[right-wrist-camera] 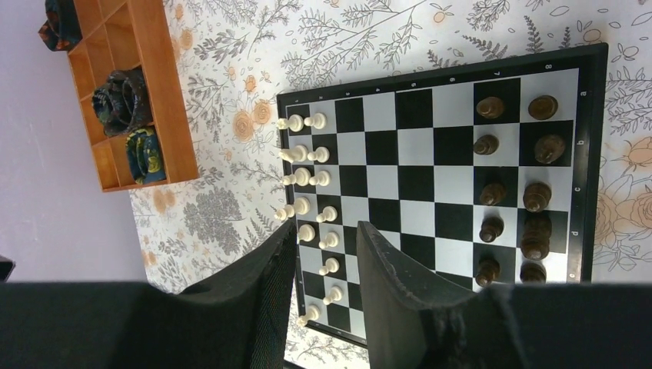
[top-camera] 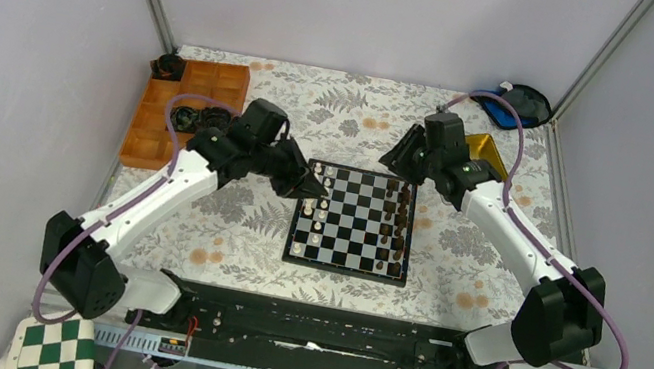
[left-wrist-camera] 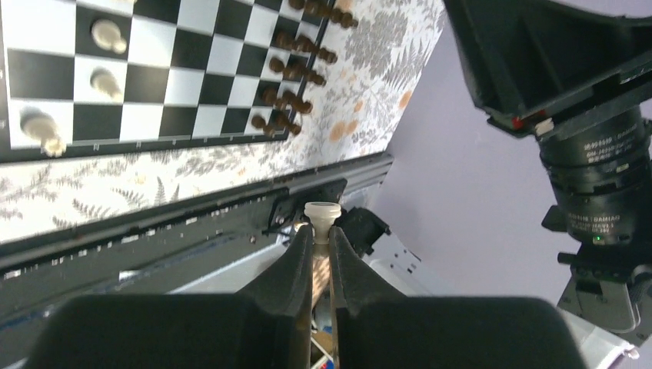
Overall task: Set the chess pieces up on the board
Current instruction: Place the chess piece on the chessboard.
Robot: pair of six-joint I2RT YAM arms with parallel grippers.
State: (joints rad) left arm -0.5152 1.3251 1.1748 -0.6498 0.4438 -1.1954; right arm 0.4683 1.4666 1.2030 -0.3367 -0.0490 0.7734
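The black-framed board lies mid-table. Cream chess pieces line its left two columns and dark brown pieces its right two. My left gripper hovers at the board's upper left corner. In the left wrist view it is shut on a cream chess piece whose round base sticks out past the fingertips. My right gripper hangs above the board's far right corner. In the right wrist view it is open and empty, high up.
An orange compartment tray with dark bundles sits at the back left. A gold object lies behind the right arm. A green-and-white checkered board lies off the table at the near left. The black base rail runs along the front.
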